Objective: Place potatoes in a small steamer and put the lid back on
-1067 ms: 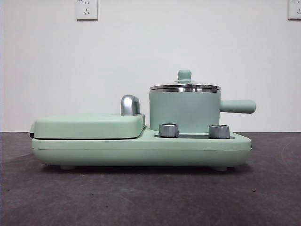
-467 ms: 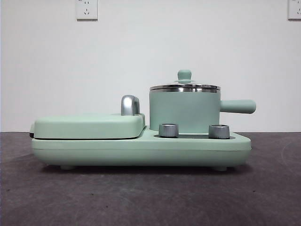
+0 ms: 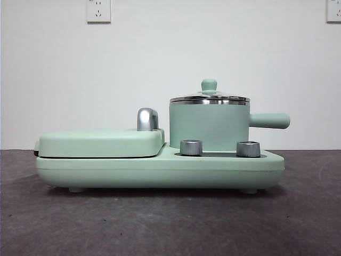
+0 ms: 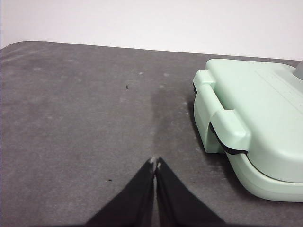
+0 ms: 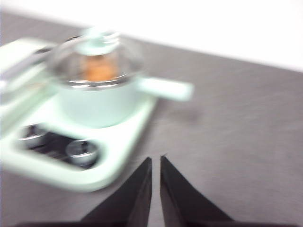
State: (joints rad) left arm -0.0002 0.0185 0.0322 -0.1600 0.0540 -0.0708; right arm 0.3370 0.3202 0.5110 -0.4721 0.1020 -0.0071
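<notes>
The mint-green steamer pot point(image 3: 209, 127) stands on the right half of the green cooker base point(image 3: 160, 168), its stubby handle point(image 3: 269, 120) pointing right. The glass lid point(image 3: 209, 97) with its green knob sits on the pot's rim. In the blurred right wrist view the orange-brown potato point(image 5: 99, 67) shows inside the pot point(image 5: 97, 101) through the lid point(image 5: 97, 52). My right gripper point(image 5: 155, 160) is shut and empty, above the table to the side of the pot's handle. My left gripper point(image 4: 155, 162) is shut and empty, over bare table beside the cooker's grill end point(image 4: 251, 123).
The flat green grill cover point(image 3: 101, 142) with a chrome handle point(image 3: 147, 119) lies shut on the base's left half. Two steel dials point(image 3: 191, 147) sit on the base in front of the pot. Dark grey table point(image 3: 160, 224) surrounds the cooker; a white wall stands behind.
</notes>
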